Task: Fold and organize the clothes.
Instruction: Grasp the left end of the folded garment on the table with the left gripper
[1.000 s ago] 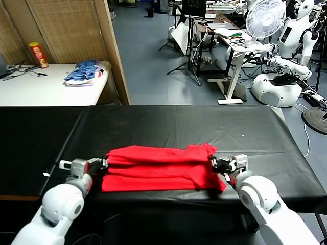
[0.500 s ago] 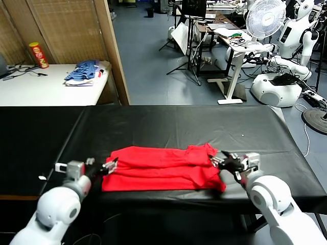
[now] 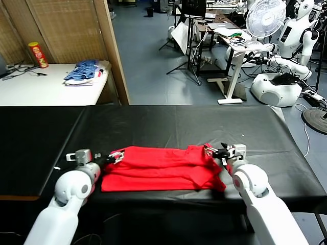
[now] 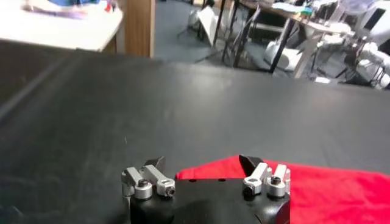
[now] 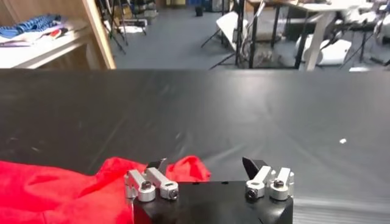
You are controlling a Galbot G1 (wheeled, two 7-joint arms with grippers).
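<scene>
Red T-shirt (image 3: 161, 167): no readable writing

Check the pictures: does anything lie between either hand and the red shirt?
Nothing visible does. The left hand is open at the shirt's left end, the right hand open at its right end; only bare black table surrounds them.

red t-shirt (image 4: 341, 192) cut off by both wrist views' edges; folded, its print and neck label hidden
</scene>
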